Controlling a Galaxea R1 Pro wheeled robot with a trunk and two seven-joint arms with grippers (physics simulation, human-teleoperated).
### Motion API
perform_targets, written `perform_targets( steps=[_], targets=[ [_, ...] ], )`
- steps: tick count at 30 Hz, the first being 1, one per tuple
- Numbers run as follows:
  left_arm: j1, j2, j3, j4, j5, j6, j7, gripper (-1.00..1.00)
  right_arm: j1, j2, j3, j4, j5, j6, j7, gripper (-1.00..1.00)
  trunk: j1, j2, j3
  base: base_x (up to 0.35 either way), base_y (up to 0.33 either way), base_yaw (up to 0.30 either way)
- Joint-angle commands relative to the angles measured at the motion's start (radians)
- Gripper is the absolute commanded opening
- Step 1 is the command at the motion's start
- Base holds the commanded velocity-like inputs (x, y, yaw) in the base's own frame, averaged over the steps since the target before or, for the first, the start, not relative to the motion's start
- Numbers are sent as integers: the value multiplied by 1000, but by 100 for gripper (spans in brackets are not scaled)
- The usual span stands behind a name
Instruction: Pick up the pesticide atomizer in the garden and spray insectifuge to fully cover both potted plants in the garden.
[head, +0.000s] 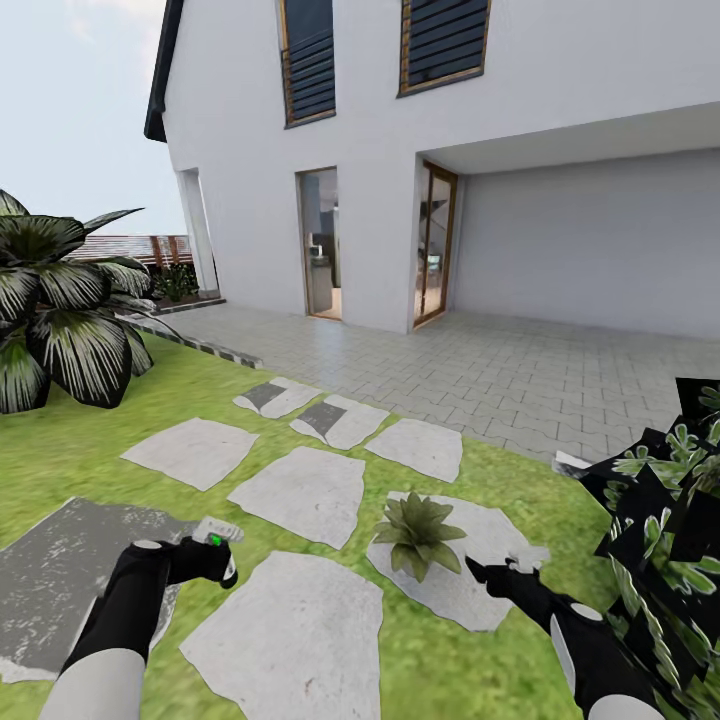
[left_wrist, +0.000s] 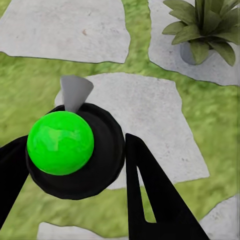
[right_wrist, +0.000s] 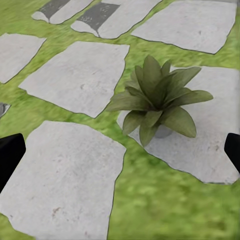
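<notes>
Left fingers (left_wrist: 150, 200) clasping pesticide atomizer (left_wrist: 75, 142), right fingers (right_wrist: 10, 152) spread wide, potted plant (right_wrist: 157, 100) on a stepping stone

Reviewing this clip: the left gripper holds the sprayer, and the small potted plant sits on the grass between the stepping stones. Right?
Not quite. The potted plant sits on a stepping stone, not on the grass; the head view and the right wrist view show stone under it. The rest holds: the left gripper holds the sprayer.

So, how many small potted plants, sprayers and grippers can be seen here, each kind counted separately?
potted plant: 1
pesticide atomizer: 1
grippers, left gripper and right gripper: 2
total: 4
</notes>
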Motion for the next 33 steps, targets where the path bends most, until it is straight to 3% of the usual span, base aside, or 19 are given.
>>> perform_targets(
  steps=[1, 33],
  targets=[
    [-1, -2, 4, 0, -4, 6, -8, -100, -1, 1, -5, -1, 5, 5, 8, 100, 0, -1, -1, 0, 0, 0],
    [-1, -8, 3, -1, -3, 9, -13, -100, -1, 0, -6, -3, 1, 19, 9, 100, 0, -1, -1, 0, 0, 0]
  ],
)
